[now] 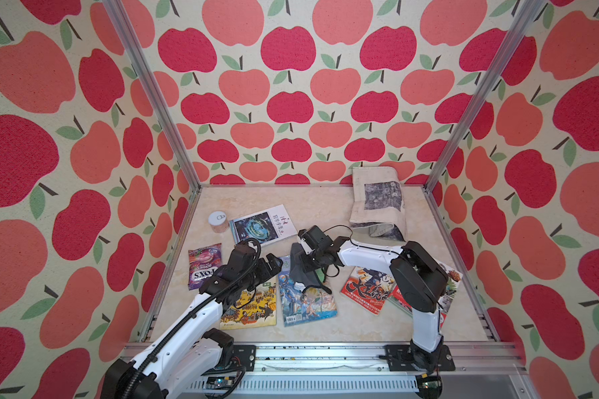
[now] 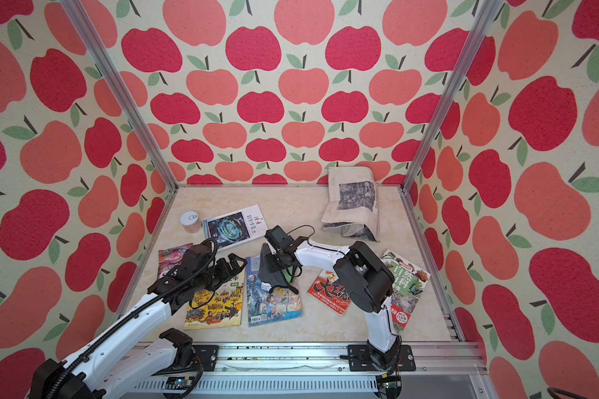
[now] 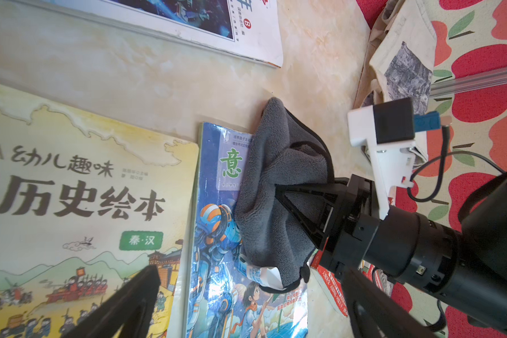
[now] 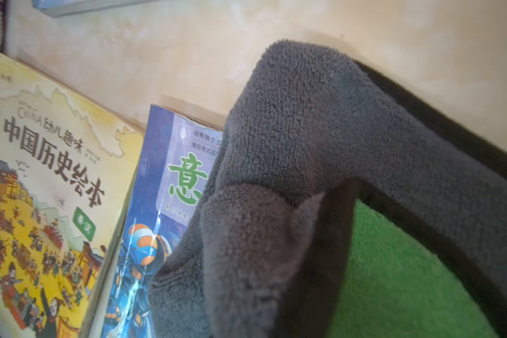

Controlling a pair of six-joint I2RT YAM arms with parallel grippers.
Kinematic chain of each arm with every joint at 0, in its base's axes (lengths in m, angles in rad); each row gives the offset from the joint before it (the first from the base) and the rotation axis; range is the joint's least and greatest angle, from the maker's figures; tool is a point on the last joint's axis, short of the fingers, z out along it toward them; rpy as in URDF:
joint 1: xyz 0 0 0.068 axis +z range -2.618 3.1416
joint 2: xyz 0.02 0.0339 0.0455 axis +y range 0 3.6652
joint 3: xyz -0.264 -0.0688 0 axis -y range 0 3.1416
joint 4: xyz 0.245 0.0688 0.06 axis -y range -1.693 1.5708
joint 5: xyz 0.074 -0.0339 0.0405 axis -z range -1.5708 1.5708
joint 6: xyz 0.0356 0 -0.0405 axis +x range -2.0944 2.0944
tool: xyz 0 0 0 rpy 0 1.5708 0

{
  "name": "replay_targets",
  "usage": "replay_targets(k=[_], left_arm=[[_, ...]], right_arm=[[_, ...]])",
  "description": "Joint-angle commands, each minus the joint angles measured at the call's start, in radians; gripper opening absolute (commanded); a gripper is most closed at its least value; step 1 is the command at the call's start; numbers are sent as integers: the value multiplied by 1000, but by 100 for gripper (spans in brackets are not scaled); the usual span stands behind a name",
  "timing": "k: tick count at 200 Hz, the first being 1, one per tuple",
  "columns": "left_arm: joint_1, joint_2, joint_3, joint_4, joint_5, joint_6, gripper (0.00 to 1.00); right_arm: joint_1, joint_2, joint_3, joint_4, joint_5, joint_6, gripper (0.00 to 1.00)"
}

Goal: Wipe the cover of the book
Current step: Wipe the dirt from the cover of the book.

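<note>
So we had the right claw [image 1: 308, 264] clamped shut on the gray cloth [image 3: 278, 164], which was bunched over the top end of the blue book [image 1: 306, 305]. That book lay flat on the bench [image 1: 319, 210], between a yellow book [image 1: 251, 309] and a red book [image 1: 365, 292]. Our left claw [image 1: 269, 266] was spread wide open over the yellow book's top edge, holding nothing.

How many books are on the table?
5: white book at back; yellow book, blue book, red book in a row in front; green book partly hidden behind the right arm.
</note>
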Motion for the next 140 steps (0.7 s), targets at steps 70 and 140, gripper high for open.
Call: replay_targets(k=[70, 140], left_arm=[[0, -5, 7, -4, -28, 15, 99], [-3, 93, 31, 67, -8, 13, 99]], right_arm=[[0, -46, -57, -53, 10, -23, 0], [-20, -263, -265, -60, 82, -43, 0]])
